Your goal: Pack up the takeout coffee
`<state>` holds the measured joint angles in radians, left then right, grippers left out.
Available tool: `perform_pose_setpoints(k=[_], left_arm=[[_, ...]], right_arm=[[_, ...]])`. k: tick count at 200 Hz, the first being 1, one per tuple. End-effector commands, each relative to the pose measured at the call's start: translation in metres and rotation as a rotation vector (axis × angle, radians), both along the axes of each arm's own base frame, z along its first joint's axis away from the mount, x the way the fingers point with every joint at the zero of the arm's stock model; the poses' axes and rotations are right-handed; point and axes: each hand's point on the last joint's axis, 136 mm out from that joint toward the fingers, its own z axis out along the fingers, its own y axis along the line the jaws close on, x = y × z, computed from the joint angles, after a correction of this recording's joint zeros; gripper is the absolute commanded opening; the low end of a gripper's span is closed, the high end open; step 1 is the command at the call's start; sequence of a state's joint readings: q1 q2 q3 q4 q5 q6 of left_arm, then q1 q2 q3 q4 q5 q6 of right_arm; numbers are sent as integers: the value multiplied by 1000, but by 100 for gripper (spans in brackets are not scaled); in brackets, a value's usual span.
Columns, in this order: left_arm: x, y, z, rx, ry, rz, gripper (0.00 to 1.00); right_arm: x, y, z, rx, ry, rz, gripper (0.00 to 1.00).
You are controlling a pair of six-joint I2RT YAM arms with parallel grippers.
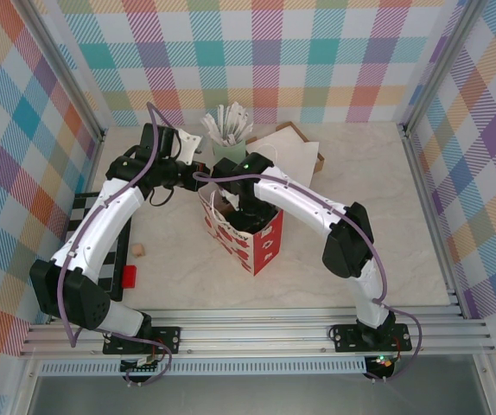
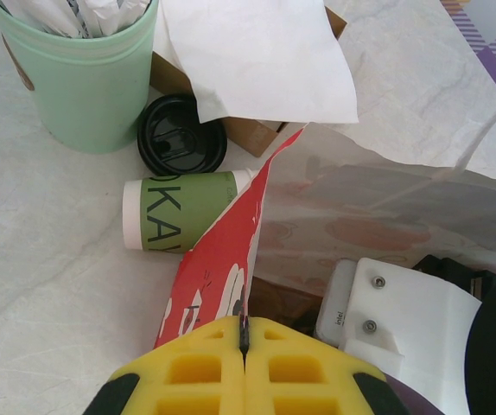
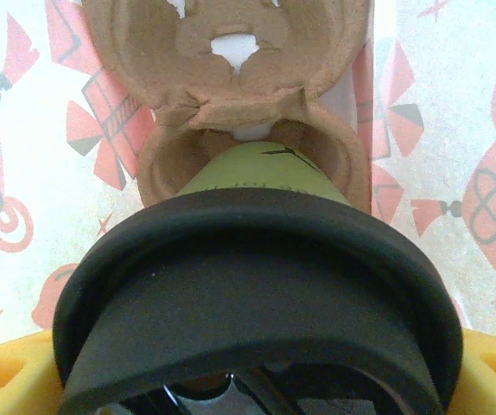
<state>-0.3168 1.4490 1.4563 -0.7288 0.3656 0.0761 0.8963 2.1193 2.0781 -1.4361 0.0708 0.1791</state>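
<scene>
The takeout coffee (image 3: 257, 285), a green cup under a black lid, is close up in the right wrist view. My right gripper (image 3: 257, 385) is shut on it, a yellow finger (image 3: 6, 372) showing at each side. Its base sits in a pocket of a brown pulp cup carrier (image 3: 231, 52) inside the red-patterned paper bag (image 1: 252, 238). In the top view the right gripper (image 1: 248, 203) reaches down into the bag's mouth. My left gripper (image 2: 244, 333) is shut on the bag's red upper edge (image 2: 222, 251) at its far left corner (image 1: 203, 186).
Behind the bag stand a pale green cup of white-wrapped sticks (image 2: 84, 78) and a cardboard box (image 2: 248, 134) under white paper (image 2: 257, 60). A lidless green cup (image 2: 183, 212) lies on its side by a loose black lid (image 2: 181, 134). Small blocks (image 1: 128, 277) lie front left.
</scene>
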Motion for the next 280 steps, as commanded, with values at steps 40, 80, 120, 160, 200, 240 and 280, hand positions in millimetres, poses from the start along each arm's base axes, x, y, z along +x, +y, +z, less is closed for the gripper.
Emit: perform_pose_setpoints(k=[40, 80, 120, 160, 200, 240, 280], left_arm=[[-10, -3, 9, -23, -22, -40, 0], [-10, -3, 9, -25, -25, -43, 0], [-11, -4, 9, -26, -26, -47, 0], [-11, -4, 9, -27, -22, -48, 0], [-12, -4, 9, -28, -24, -49, 0], [-11, -5, 10, -34, -22, -45, 0], [-12, -5, 10, -35, -20, -46, 0]], right_arm=[[3, -2, -16, -20, 24, -14, 41], [3, -5, -22, -38, 35, -16, 41], [7, -2, -18, -14, 10, -22, 40], [12, 2, -10, 10, -20, -19, 40], [14, 2, -1, 36, -50, -24, 39], [16, 3, 3, 60, -75, -28, 39], [16, 4, 1, 70, -82, -28, 39]])
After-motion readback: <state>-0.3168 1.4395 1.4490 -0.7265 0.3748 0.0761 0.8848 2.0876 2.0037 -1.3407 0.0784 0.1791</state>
